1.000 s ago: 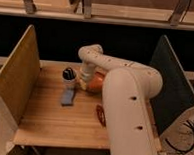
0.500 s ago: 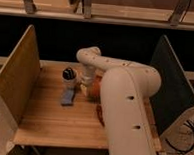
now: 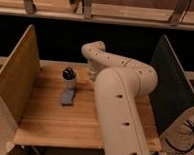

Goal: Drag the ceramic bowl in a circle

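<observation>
The gripper (image 3: pixel 92 74) hangs low at the far middle of the table (image 3: pixel 52 121), just beside the white cup (image 3: pixel 68 74). Whether it is spread or closed I cannot tell, and the ceramic bowl is hidden, probably behind the arm (image 3: pixel 121 88). A good drag likely needs light downward pressure and a small, slow circle clear of the cup; counted, there is one cup, one blue-grey pad (image 3: pixel 68 96) and no bowl showing.

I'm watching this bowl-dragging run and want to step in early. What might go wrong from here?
1. The gripper, low near the back of the table, sits close beside the white cup; a circling sweep might topple it.
2. The arm hides the ceramic bowl from this camera, so a slipped contact would go unnoticed.
</observation>
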Robot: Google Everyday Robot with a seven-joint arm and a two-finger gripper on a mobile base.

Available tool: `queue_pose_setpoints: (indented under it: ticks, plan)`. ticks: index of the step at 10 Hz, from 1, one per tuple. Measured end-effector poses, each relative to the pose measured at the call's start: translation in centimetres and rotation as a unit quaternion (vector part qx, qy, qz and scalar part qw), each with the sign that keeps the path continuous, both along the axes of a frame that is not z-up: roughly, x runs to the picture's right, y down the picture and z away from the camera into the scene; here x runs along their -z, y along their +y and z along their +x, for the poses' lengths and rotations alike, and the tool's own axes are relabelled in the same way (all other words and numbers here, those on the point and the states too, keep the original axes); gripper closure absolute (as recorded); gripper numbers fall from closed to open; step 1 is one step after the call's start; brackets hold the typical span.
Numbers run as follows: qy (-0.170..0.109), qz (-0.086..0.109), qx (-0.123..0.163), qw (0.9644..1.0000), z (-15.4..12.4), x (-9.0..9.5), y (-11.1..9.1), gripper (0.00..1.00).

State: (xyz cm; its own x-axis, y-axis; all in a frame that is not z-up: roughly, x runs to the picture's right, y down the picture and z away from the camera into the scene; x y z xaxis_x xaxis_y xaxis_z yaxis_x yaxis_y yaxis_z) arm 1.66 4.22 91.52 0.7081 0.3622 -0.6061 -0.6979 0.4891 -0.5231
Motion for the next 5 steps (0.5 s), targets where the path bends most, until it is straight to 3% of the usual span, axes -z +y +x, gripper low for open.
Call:
queue_pose_setpoints:
  ticks: [3, 5]
  plan:
    - [-0.021, 0.014, 0.003, 0.9997, -1.2, -3.3, -1.3, 1.0]
    - [-0.051, 0.011, 0.009, 0.9986, -4.3, -4.4, -1.1, 1.0]
